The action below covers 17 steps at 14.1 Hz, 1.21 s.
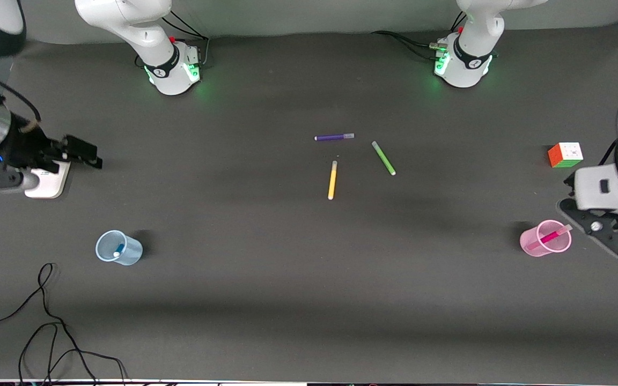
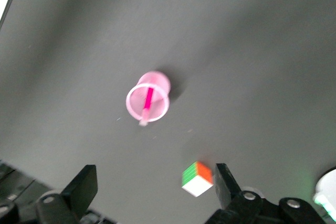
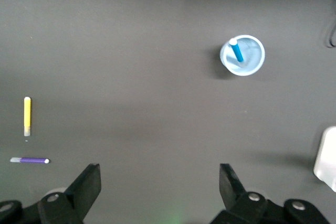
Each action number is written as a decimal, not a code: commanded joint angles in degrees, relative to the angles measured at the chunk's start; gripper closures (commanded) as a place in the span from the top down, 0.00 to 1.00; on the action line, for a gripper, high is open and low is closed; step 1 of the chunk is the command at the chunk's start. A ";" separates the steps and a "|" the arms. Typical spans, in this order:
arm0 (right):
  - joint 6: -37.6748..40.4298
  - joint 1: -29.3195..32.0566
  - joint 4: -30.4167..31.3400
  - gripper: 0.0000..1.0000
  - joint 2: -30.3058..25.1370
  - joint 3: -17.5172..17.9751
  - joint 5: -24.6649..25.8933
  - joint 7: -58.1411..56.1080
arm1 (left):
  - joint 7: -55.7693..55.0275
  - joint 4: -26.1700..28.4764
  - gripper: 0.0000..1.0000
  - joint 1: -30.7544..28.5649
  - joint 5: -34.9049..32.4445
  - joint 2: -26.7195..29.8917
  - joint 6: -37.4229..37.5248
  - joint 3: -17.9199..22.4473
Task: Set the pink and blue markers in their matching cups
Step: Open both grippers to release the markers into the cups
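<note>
White rounded arm casings; bases glow green, ringed by black bands, trailing black cables; black, blocky left gripper [image 2: 155, 190] fingers.

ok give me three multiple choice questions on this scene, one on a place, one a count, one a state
1. Where is the magenta-pink felt-tip marker?
A. lying beside the yellow pen
B. in the translucent pink plastic cup
C. on the multicoloured puzzle cube

2. How many pens lie loose on the dark table mat?
A. one
B. three
C. five

3. How do the two hands stand?
A. both open, holding nothing
B. both shut on markers
C. only one of them open

Answers:
1 B, the pink marker leans inside the pink cup in the front and left wrist views.
2 B, the slim purple pen, green pen and yellow pen lie mid-table; the bright blue marker stands in the pale blue translucent cup.
3 A, the left hand and right hand show spread fingers with nothing between them.
</note>
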<state>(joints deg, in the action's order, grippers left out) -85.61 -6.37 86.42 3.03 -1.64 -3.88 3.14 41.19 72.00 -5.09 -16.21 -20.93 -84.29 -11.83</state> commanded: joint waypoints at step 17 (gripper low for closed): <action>-10.71 0.92 17.64 1.00 -11.30 1.12 3.44 0.38 | -43.48 3.94 1.00 -0.97 14.45 5.11 8.01 -2.41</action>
<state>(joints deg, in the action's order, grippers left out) -96.57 -5.60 104.25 -8.62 -0.97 -1.29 3.27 -1.29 71.52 -5.70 -2.67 -19.28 -75.50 -14.44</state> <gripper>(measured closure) 0.000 0.000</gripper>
